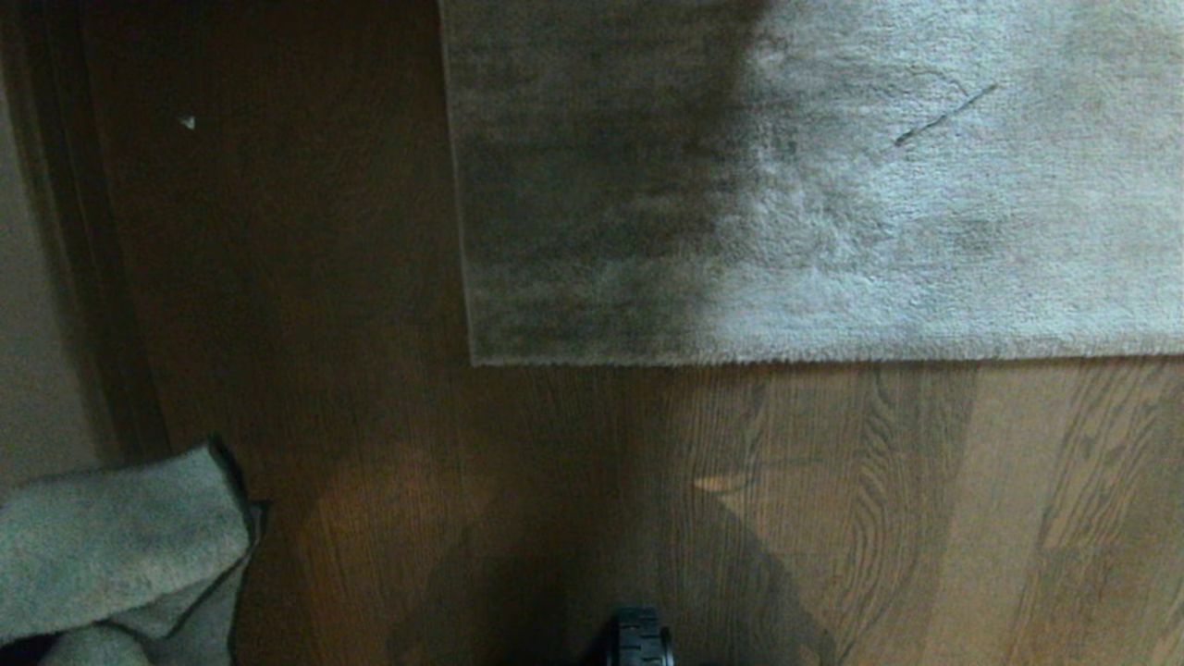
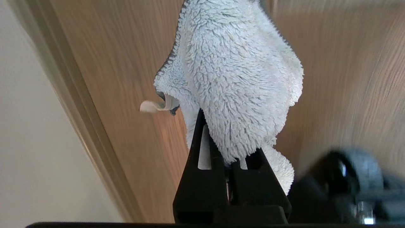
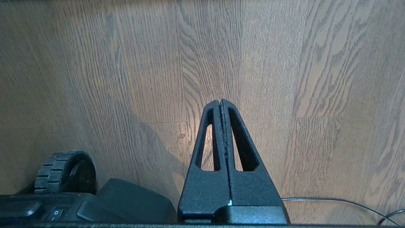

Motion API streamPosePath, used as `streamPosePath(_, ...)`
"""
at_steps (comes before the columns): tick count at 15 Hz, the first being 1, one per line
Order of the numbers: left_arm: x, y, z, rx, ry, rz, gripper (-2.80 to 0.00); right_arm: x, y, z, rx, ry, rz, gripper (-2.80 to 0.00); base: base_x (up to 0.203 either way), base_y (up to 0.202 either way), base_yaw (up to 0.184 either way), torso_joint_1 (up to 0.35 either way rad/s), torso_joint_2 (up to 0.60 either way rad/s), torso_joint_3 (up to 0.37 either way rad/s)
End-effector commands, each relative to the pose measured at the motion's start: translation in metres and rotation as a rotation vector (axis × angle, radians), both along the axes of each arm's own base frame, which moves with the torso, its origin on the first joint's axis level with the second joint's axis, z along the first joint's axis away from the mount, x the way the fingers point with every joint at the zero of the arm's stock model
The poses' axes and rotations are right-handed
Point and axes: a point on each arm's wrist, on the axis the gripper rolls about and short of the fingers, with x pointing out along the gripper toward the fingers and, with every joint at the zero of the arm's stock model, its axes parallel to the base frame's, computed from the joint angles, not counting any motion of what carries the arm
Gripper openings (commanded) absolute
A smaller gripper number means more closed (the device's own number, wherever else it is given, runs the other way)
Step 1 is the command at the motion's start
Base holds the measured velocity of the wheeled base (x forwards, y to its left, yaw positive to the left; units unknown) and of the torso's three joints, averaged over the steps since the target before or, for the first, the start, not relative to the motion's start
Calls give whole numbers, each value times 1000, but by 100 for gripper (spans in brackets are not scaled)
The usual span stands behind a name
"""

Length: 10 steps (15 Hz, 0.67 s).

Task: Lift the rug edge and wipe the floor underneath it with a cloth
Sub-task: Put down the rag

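Note:
The rug edge (image 1: pixel 740 357) runs straight across the head view and ends in a square corner (image 1: pixel 474 359); the grey-beige pile lies flat on the floor (image 1: pixel 555 481), brown wood-grain planks. The cloth (image 1: pixel 111 546), a pale grey-blue terry rag, shows at the lower left, apart from the rug. In the left wrist view my left gripper (image 2: pixel 226 139) is shut on the cloth (image 2: pixel 234 79), which bunches over the fingertips and hides them. My right gripper (image 3: pixel 220 101) is shut with nothing in it, above bare floor (image 3: pixel 316 79), and does not show in the head view.
A pale wall with a dark baseboard (image 1: pixel 65 277) borders the floor on the left. A small white speck (image 1: pixel 188 121) lies on the planks. The base's wheel (image 1: pixel 640 638) shows at the bottom edge. A thin cable (image 3: pixel 332 200) lies on the floor.

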Motion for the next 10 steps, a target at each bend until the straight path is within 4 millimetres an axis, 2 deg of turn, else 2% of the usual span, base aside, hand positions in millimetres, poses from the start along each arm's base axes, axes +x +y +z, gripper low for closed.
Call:
streamPosePath(1,11,0,-11,-2,104,5,-280,0,0,0,0,1,0,-280,0,0,0,0,0,0)
streamPosePath(7,41,-1,-20,11,298,-9,-280,0,0,0,0,1,0,-280,0,0,0,0,0,0)
streamPosePath(10,65,-1,-28,11,377,-12,-280,0,0,0,0,1,0,-280,0,0,0,0,0,0)
